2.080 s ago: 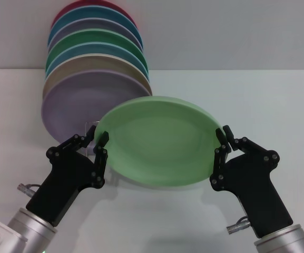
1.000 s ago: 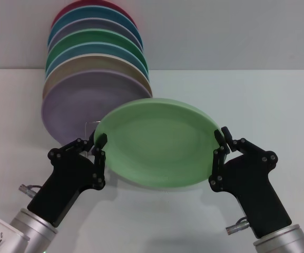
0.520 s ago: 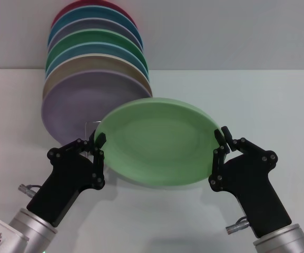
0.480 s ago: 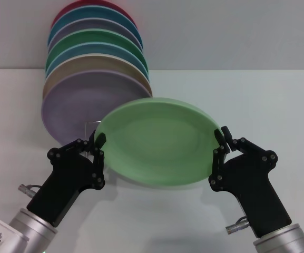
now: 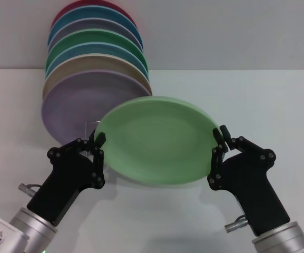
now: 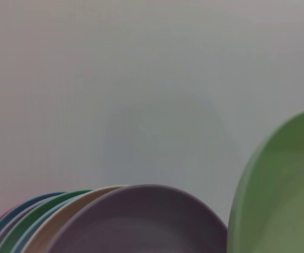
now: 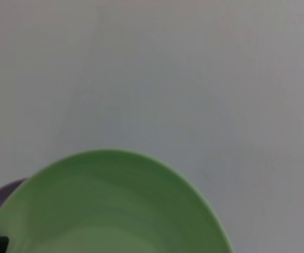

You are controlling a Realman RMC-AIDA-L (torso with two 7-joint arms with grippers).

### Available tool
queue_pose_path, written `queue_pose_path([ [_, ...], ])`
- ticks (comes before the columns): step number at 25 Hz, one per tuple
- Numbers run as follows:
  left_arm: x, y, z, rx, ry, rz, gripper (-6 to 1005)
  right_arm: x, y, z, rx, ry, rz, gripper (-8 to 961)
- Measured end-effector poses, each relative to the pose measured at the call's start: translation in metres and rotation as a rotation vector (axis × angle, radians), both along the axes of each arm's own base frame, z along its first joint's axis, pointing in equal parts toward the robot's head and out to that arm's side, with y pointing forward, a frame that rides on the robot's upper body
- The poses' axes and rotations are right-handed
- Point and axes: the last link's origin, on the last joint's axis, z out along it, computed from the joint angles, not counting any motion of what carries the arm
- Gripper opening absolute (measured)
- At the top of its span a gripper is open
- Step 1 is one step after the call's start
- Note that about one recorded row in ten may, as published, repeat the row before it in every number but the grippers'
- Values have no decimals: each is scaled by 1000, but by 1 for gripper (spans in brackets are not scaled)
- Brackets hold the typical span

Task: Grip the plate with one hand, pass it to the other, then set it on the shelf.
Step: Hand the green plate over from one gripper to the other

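The mint-green plate [image 5: 154, 142] hangs above the white table, tilted toward me, held by its rim on both sides. My left gripper [image 5: 98, 145] is shut on its left rim. My right gripper [image 5: 218, 141] is shut on its right rim. The plate also shows in the left wrist view [image 6: 283, 200] and the right wrist view [image 7: 104, 211]. The shelf [image 5: 90, 125] is a thin silver wire rack; only its front loop shows, just behind the plate's left edge, in front of the lavender plate [image 5: 72, 105].
Several plates stand on edge in a row at the back left, from the lavender one in front, through tan, blue and darker green [image 5: 88, 45], to a red one at the rear. They also show in the left wrist view [image 6: 141, 221]. Bare white table [image 5: 257, 100] lies to the right.
The plate has shifted slightly left and is a little blurred now. The right gripper moved slightly left with it. The left gripper's fingers closed in on the left rim.
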Motion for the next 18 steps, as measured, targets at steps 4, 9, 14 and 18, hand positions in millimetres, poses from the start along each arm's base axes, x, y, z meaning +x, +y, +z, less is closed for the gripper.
queue_pose_path([
  [4,1,0,0,4,-5,2,43,0,0,-1,-7,-1,5,27],
  [9,0,1,2,15,-9,7,42,0,-1,0,-6,1,3,137],
  [14,-1,1,3,17,-10,7,41,2,-2,2,5,8,0,231],
  [18,0,0,5,27,-18,3,41,1,-5,6,18,43,13,257],
])
